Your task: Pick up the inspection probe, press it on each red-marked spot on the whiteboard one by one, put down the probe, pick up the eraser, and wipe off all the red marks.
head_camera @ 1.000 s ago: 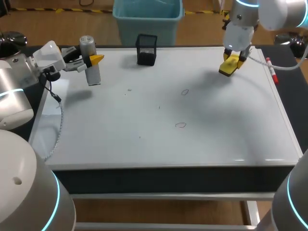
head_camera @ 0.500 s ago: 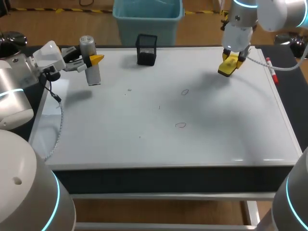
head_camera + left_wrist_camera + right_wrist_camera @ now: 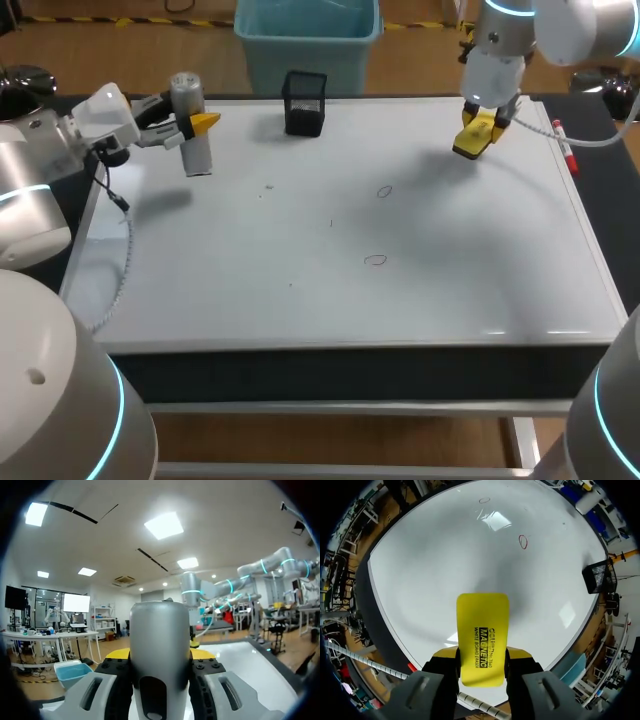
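Note:
The grey cylindrical inspection probe hangs upright over the whiteboard's far left corner, with my left gripper shut on its upper part. In the left wrist view the probe fills the gap between the fingers of the left gripper. My right gripper is above the board's far right area, shut on the yellow eraser. The right wrist view has the eraser sticking out from the gripper. Two small red oval marks lie mid-board, ahead of the eraser.
A black mesh cup stands at the board's far edge, left of the middle, also visible from the right wrist. A red marker lies along the right edge. A thin cable hangs from my left arm by the left edge.
My left gripper has lifted the probe slightly and shifted it a little right. My right gripper with the eraser has held almost still.

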`<state>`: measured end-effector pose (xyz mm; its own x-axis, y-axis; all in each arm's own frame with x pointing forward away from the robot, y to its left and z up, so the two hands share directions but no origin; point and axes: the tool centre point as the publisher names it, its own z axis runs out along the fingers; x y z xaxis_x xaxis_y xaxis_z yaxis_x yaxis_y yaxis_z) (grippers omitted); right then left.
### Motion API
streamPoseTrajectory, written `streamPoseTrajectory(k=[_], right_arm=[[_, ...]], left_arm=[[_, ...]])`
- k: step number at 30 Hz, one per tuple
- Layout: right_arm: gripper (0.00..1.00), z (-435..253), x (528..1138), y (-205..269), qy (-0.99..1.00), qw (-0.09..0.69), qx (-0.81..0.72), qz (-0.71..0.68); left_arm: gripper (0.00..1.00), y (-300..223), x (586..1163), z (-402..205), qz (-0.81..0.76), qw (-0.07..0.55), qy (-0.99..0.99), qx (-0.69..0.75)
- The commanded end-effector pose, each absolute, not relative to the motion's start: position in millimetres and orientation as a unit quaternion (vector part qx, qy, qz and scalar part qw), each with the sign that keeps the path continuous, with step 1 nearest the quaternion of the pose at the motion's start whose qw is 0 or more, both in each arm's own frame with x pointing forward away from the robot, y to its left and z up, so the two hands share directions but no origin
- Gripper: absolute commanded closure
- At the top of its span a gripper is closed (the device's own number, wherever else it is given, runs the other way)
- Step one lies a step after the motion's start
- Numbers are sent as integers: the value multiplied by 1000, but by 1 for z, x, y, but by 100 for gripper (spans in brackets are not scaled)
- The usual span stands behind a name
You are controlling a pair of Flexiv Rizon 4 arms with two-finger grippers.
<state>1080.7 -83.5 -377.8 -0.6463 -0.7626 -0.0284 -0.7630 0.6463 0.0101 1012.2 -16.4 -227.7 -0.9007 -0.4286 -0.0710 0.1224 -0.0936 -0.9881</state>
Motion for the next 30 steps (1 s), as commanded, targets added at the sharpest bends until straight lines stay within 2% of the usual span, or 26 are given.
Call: streamPoseTrajectory(k=[1, 12, 30], right_arm=[[100, -377, 1081, -84, 907, 10, -421, 9], [100, -377, 1081, -84, 907, 10, -421, 9], [100, -377, 1081, -84, 907, 10, -421, 9]], left_arm=[[100, -43, 1025, -221, -734, 169, 652, -92], [100, -133, 1037, -203, -752, 106, 651, -14], [100, -238, 1015, -218, -761, 68, 644, -27]])
